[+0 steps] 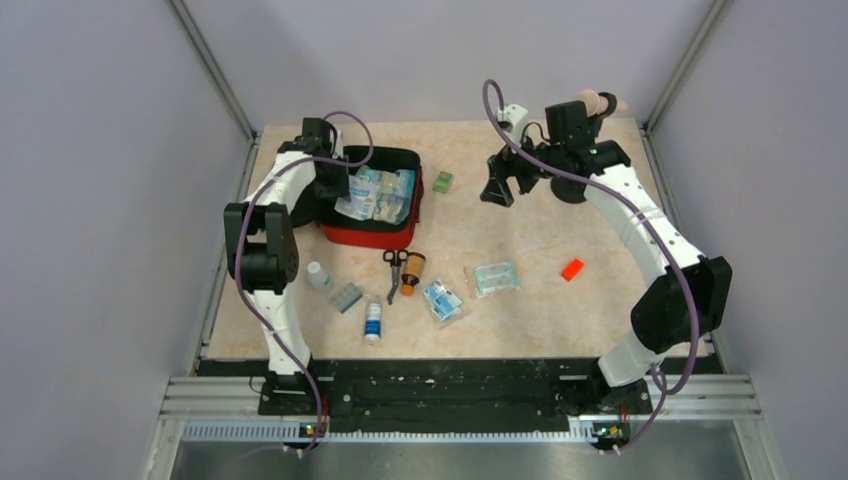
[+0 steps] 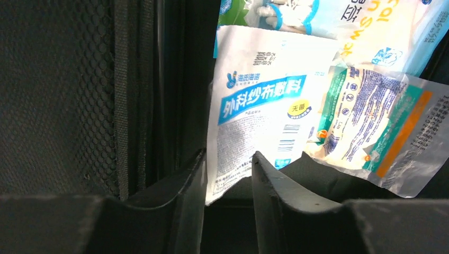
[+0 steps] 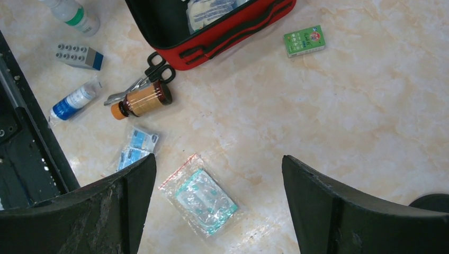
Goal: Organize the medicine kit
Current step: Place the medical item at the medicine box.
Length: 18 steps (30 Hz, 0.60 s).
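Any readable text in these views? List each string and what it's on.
"外科纱布敷料": blue band on the white gauze packet inside the medicine kit.
"无菌": yellow oval on the same packet.
That packet's logo line, small print and barcode digits: too small to read.
Teal-and-orange packet and upper packet: print blurred or cut off.
Green box and amber bottle: labels too small to read.

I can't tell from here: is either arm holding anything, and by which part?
Nothing, it seems: the right gripper is open and empty; the left gripper straddles the lower corner of the white packet inside the medicine kit, jaws apart.
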Available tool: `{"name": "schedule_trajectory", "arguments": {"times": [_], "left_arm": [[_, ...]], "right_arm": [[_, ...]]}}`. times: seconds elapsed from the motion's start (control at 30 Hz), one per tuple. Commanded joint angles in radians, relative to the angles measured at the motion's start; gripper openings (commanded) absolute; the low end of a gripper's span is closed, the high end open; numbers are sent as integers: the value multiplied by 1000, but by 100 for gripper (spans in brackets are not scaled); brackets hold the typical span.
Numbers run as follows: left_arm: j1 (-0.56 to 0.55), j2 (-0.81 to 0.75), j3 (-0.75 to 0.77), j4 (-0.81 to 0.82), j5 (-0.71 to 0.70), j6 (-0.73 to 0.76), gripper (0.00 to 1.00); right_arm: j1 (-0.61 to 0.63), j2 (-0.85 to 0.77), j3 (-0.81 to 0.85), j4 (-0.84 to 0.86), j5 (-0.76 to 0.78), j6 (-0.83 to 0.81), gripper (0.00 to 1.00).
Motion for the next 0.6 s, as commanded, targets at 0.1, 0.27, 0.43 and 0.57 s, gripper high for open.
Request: {"name": "schedule_trajectory", "arguments": {"times": [0.1, 0.27, 0.43, 0.57], "left_arm": [[2, -80, 29, 22, -16, 32, 48], [1, -105, 53, 54, 5, 53, 79], [-18, -129, 121, 85, 24, 116, 99], [-24, -246, 137, 203, 13, 80, 99]], "right_arm": [[1, 15, -4, 32, -12, -15, 87], [1, 16, -20, 39, 16, -22, 87], [1, 18, -46, 48, 82, -10, 87], [1, 29, -73, -7, 72, -34, 82]]}}
